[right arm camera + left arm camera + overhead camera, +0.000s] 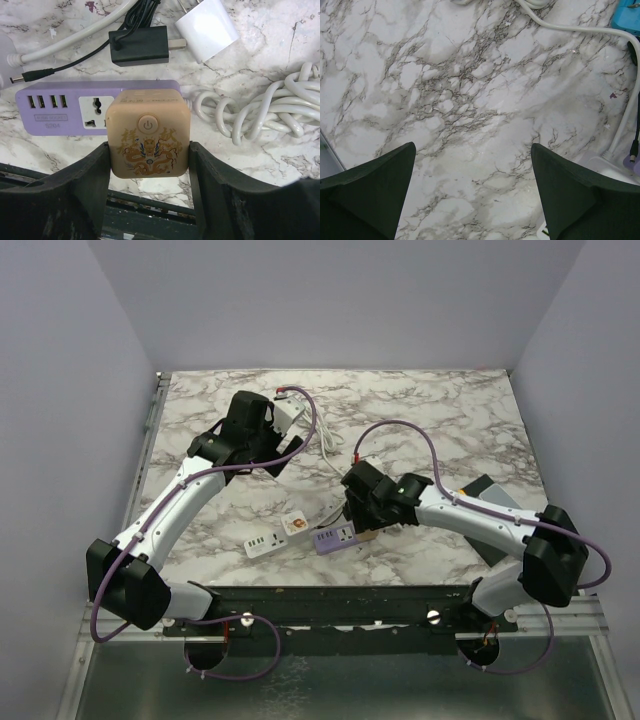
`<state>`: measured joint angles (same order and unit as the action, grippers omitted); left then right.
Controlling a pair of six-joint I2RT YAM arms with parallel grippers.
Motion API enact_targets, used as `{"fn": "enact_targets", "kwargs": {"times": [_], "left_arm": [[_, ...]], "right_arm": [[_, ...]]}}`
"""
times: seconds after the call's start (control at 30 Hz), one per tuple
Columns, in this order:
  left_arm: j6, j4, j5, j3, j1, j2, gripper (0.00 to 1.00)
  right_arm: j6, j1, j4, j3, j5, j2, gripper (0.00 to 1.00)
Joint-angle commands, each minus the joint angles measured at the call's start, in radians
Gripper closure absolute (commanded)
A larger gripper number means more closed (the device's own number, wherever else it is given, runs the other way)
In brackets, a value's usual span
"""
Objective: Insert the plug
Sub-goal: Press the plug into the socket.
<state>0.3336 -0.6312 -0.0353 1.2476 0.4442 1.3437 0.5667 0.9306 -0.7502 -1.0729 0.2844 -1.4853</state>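
The plug (pixel 148 132) is a tan cube with a gold dragon print and a round power button. It stands over the right half of a purple power strip (pixel 60 105), hiding the socket beneath it, so I cannot tell whether its pins are seated. My right gripper (pixel 148 146) has a dark finger pressed against each side of the cube. From above, that gripper (pixel 360 512) hovers over the purple strip (pixel 335 537) near the front edge. My left gripper (pixel 472 146) is open above bare marble, at the back left in the top view (pixel 268 452).
A black adapter (pixel 140 45) and a white charger (pixel 210 25) lie just behind the purple strip, and a coiled white cable lies to its right. A white power strip (pixel 265 543) and a white cube with a printed top sit to its left. The table's front rail (pixel 150 212) is in front of the purple strip.
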Motion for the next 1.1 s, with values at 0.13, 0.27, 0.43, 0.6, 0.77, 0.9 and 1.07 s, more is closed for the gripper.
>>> {"fn": "enact_targets", "kwargs": {"times": [0.13,0.27,0.43,0.6,0.77,0.9,1.07], "left_arm": [[0.004,-0.012,0.003,0.024,-0.007,-0.002,0.01],[0.003,-0.01,0.003,0.021,-0.007,-0.001,0.01],[-0.001,-0.011,0.014,0.02,-0.007,0.002,0.01],[0.002,-0.011,0.013,0.014,-0.007,-0.002,0.01],[0.004,-0.01,0.012,-0.001,-0.007,-0.017,0.01],[0.007,-0.01,0.019,-0.009,-0.007,-0.025,0.01],[0.006,-0.01,0.032,-0.008,-0.007,-0.021,0.01]], "right_arm": [[0.002,0.007,-0.006,0.112,-0.021,-0.032,0.99],[0.008,0.012,-0.009,0.149,-0.05,-0.037,0.99],[-0.009,0.013,-0.015,0.159,-0.093,-0.099,0.99],[-0.04,0.013,-0.048,0.128,-0.107,-0.154,0.99],[0.002,0.014,-0.046,0.18,-0.133,-0.142,0.99],[0.06,0.022,0.009,0.269,-0.185,-0.123,0.99],[0.059,0.03,0.025,0.272,-0.188,-0.187,0.99]]}}
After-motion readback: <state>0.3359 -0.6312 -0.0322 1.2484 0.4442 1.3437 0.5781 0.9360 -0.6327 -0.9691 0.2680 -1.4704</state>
